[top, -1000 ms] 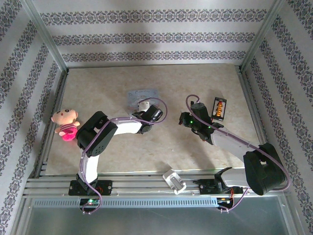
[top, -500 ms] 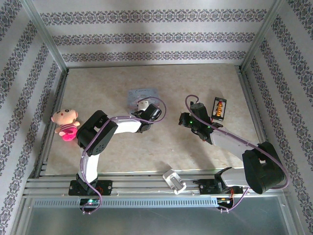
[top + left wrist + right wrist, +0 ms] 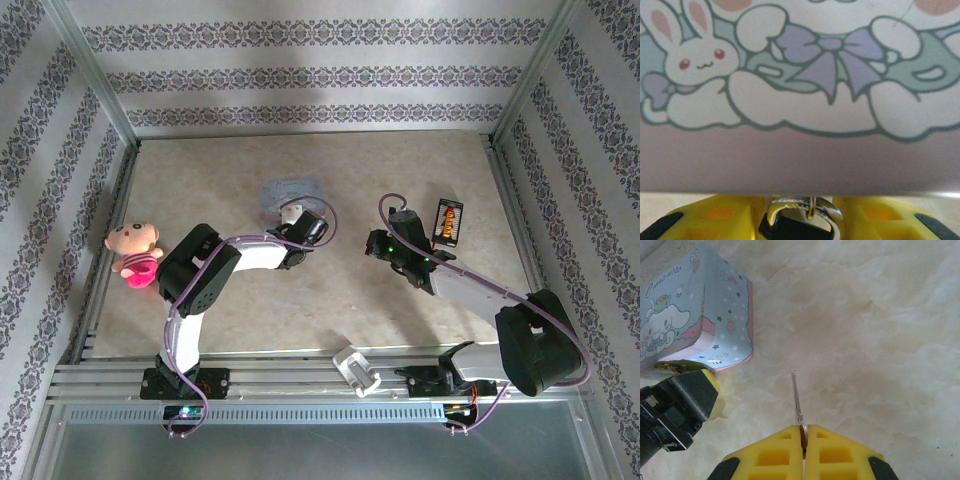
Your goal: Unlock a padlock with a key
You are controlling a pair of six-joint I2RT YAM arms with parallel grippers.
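Note:
The small dark padlock (image 3: 788, 231) with its silvery shackle (image 3: 805, 206) sits between the yellow fingers (image 3: 715, 220) of my left gripper (image 3: 800, 227), which is part open around it. It is pressed close against the side of the pale blue-grey tin box (image 3: 800, 90) with cartoon rabbit art. From above, the left gripper (image 3: 291, 216) meets the tin (image 3: 290, 192) at its near edge. My right gripper (image 3: 804, 440) is shut on the key (image 3: 797, 400), whose thin blade points away over bare table. The right gripper (image 3: 378, 246) hangs to the right of the tin (image 3: 695, 325), apart from it.
A black battery holder (image 3: 449, 222) with orange marks lies right of the right arm. A pink plush toy (image 3: 135, 252) sits at the table's left edge. A white object (image 3: 355, 368) rests on the front rail. The left gripper (image 3: 677, 410) shows at the right wrist view's lower left.
The left gripper has edged slightly closer to the tin. The right gripper has stayed still with the key.

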